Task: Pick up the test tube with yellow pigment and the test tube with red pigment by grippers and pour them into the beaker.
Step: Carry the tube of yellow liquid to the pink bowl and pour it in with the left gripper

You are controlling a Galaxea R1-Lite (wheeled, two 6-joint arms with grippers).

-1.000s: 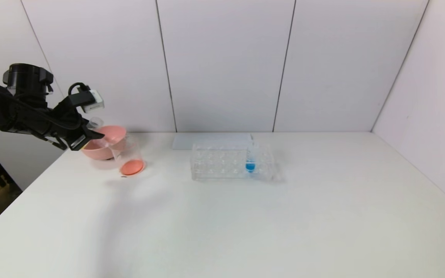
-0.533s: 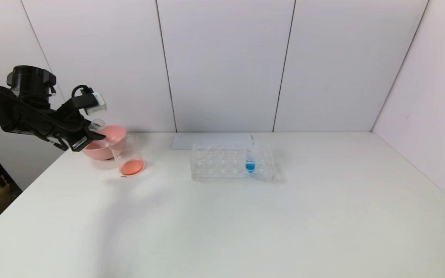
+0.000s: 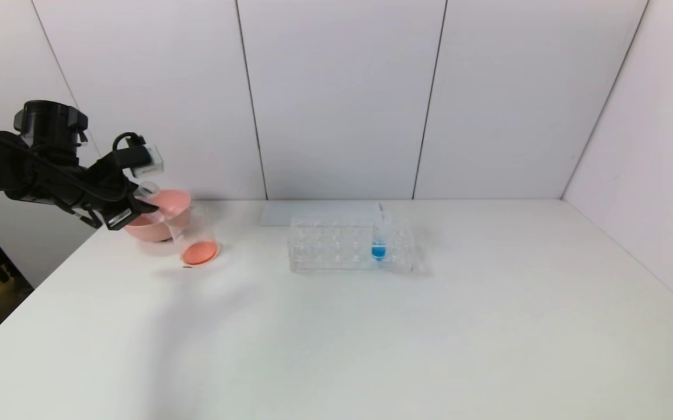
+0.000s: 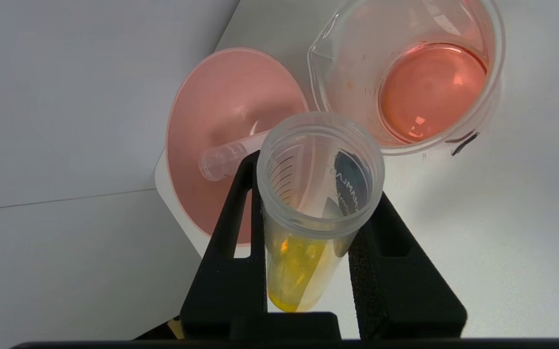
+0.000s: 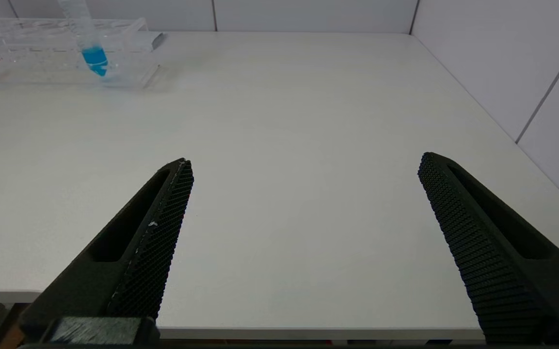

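Note:
My left gripper (image 3: 133, 204) is shut on the yellow pigment test tube (image 4: 308, 228) and holds it in the air over the pink bowl's near rim, just left of the beaker (image 3: 193, 233). The tube's open mouth (image 3: 148, 188) points up and away, and yellow liquid sits at its lower end (image 4: 291, 278). In the left wrist view the gripper (image 4: 314, 182) has the beaker (image 4: 405, 72) beyond it, with orange-red liquid in its bottom. No red-filled tube shows. My right gripper (image 5: 303, 165) is open and empty over the table's near edge.
A pink bowl (image 3: 167, 201) stands behind the beaker, and an empty clear tube (image 4: 226, 157) lies in it. A clear tube rack (image 3: 336, 245) in mid-table holds a blue-bottomed tube (image 3: 378, 242). A flat grey plate (image 3: 313, 213) lies behind the rack.
My left gripper has shifted slightly right and down with the yellow tube. The beaker, the bowl and the rack have not moved.

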